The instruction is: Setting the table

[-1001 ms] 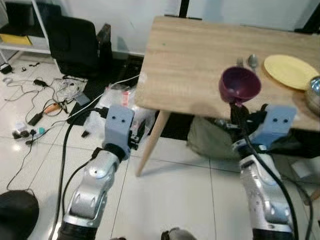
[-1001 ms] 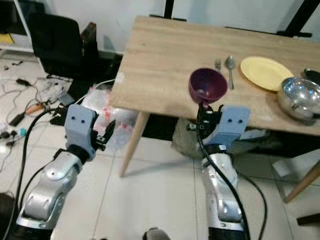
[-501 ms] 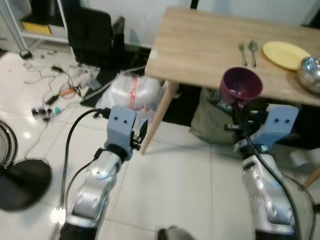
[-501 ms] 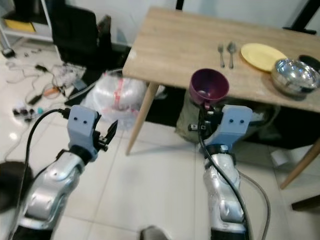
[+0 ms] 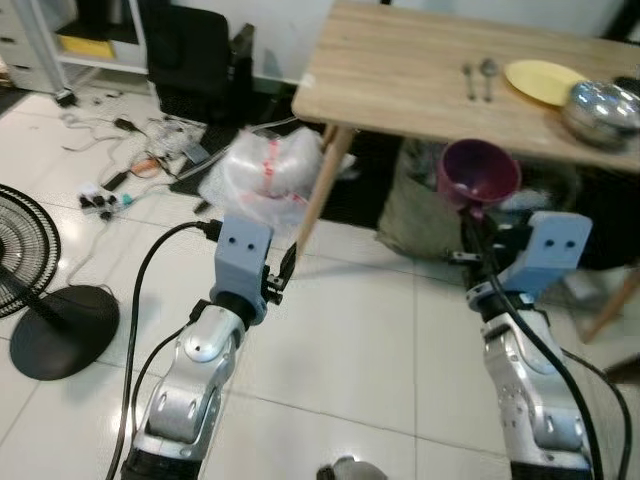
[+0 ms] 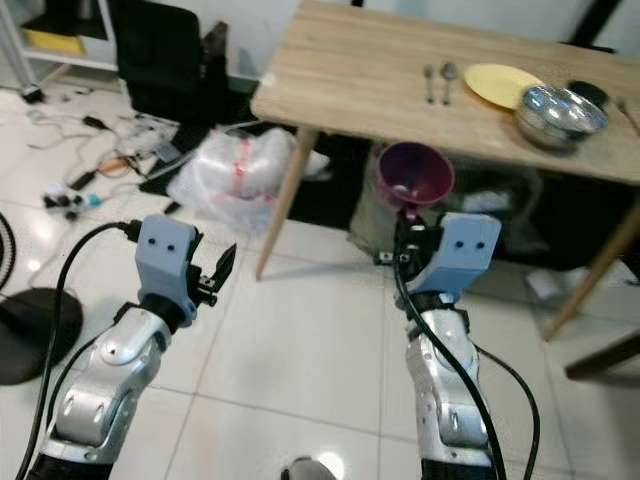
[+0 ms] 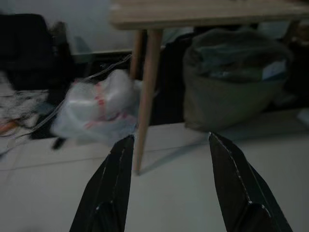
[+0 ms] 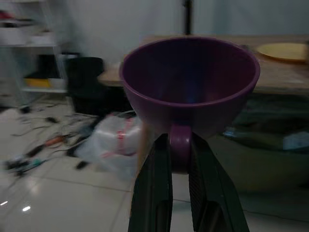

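Observation:
My right gripper (image 8: pixel 179 164) is shut on the handle of a purple cup (image 5: pixel 480 172), held upright in front of the table's near edge and above the level of its top. The wooden table (image 5: pixel 400 70) stands ahead. On its far right lie a fork and a spoon (image 5: pixel 477 78), a yellow plate (image 5: pixel 543 80) and a steel bowl (image 5: pixel 600 102). My left gripper (image 7: pixel 169 159) hangs open over the floor, nothing between its fingers (image 7: pixel 116 183), facing a table leg (image 7: pixel 147 96).
A white plastic bag (image 5: pixel 265 175) and a dark sack (image 7: pixel 236 77) lie under the table. A fan base (image 5: pixel 55 325) stands at left. Cables (image 5: pixel 130 165) litter the floor by a black chair (image 5: pixel 195 50). A second table leg (image 6: pixel 590 260) slants at right.
The camera has pulled back from the table, which now lies farther off and higher in view. The purple cup stays in my right gripper. More of the fan has come into view.

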Controlling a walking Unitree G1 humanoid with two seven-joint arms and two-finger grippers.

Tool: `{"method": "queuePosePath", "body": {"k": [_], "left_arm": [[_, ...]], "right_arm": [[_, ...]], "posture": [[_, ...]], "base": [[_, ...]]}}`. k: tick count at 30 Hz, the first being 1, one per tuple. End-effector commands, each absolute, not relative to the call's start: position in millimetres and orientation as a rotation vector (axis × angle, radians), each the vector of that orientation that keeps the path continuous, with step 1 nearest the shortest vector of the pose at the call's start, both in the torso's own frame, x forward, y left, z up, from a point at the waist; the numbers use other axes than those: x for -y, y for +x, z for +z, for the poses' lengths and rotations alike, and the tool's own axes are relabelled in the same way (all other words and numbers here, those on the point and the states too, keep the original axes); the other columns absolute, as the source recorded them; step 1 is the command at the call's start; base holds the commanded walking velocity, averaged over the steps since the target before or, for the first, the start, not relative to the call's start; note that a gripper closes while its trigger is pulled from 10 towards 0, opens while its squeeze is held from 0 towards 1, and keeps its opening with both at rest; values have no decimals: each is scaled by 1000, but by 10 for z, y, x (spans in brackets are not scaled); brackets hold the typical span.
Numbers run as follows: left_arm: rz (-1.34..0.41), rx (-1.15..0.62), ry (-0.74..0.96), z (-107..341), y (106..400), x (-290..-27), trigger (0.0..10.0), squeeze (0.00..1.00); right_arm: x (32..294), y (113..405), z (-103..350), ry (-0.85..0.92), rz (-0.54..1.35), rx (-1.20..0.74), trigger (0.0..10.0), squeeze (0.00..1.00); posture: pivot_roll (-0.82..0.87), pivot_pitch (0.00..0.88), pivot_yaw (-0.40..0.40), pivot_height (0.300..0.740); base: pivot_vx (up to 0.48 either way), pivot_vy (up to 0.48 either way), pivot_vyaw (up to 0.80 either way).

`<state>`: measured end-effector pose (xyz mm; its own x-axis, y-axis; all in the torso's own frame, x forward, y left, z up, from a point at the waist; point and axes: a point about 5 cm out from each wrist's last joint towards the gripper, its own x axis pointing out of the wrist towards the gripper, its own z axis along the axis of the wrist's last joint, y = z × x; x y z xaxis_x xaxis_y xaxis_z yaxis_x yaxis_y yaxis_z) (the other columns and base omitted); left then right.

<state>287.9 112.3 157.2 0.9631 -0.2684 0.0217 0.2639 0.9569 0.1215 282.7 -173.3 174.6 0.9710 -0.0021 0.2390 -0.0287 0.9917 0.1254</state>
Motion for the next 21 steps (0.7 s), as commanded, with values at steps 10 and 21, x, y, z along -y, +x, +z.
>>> {"method": "queuePosePath", "body": {"k": [10, 21], "left_arm": [[-270, 22, 117, 1523, 2878, -1124, 10000, 0], [-264, 19, 114, 1516, 2870, -1130, 10000, 0]], "right_arm": [[1768, 2803, 1738, 111, 2, 240, 10000, 0], [1766, 2800, 1735, 110, 5, 236, 10000, 0]], "posture": [[-148, 33, 0, 740], [-148, 35, -6, 740]], "base": [[-347, 0, 0], [-182, 0, 0]]}}
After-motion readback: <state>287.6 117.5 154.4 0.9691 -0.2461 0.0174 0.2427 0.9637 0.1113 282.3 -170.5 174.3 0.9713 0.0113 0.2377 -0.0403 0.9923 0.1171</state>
